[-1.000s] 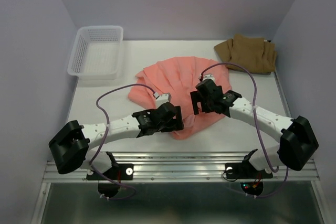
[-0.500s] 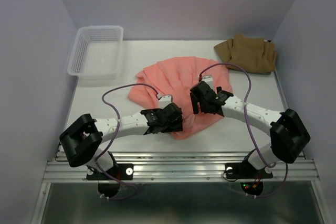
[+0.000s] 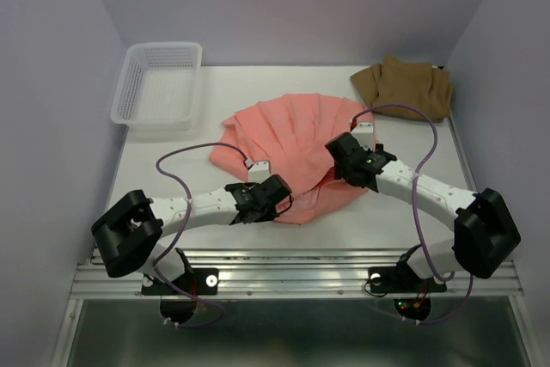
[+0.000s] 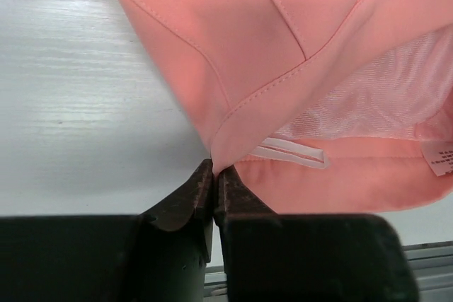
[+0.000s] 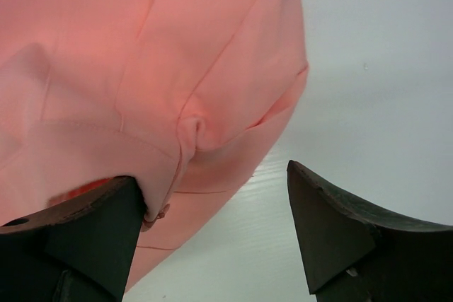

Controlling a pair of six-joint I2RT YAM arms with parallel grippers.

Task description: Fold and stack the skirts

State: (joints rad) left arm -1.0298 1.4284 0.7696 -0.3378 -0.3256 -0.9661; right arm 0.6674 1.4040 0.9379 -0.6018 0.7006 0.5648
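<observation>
White table enclosed on three sides by plain walls. Back wall, left wall and right wall all tinted pale lilac-grey. Table top seen matt, faint streaked grain shown in left wrist view. Ribbed aluminium rail fixed along near edge. Dark grey-green surface seen below rail. Scene lit softly and evenly; shadows kept faint.

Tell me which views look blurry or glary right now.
Top external: sharp, evenly lit, only soft shadows. Left wrist: the pink skirt looks slightly smeared along its left edge, the table streaked with glare. Right wrist: the right gripper's fingers look fairly sharp.
</observation>
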